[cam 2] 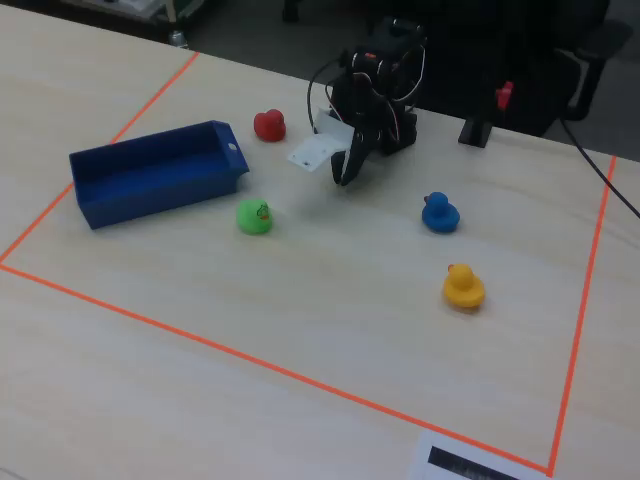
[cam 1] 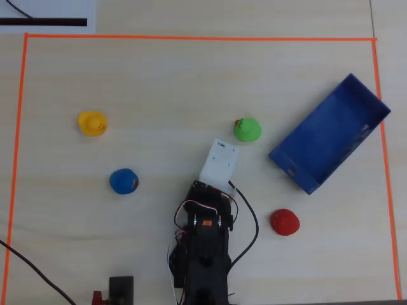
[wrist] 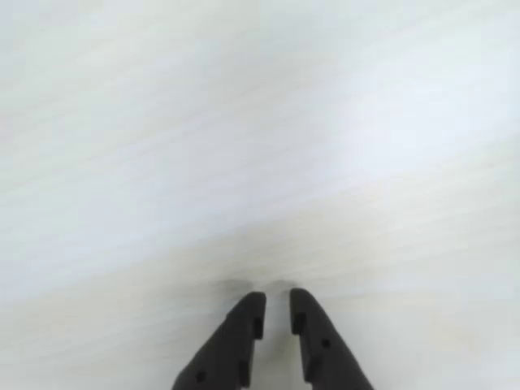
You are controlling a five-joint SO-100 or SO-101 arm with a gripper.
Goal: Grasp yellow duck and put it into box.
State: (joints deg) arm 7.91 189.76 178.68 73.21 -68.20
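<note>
Tool (wrist: 276, 305) nearly shut, empty; yellow duck (cam 1: 92, 123) far off w/ blue duck (cam 1: 123, 181) between.

Wrist view shows the blurred table (wrist: 260, 146); gripper (wrist: 275, 302) base cut off.

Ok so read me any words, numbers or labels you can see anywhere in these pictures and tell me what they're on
No text can be read in any view.
White sheet at the table edge: carries a black bar with marks on it, too small and blurred to read in the fixed view; in the overhead view it shows only as a plain black bar.
Ducks, blue box and gripper: no lettering visible.
</note>
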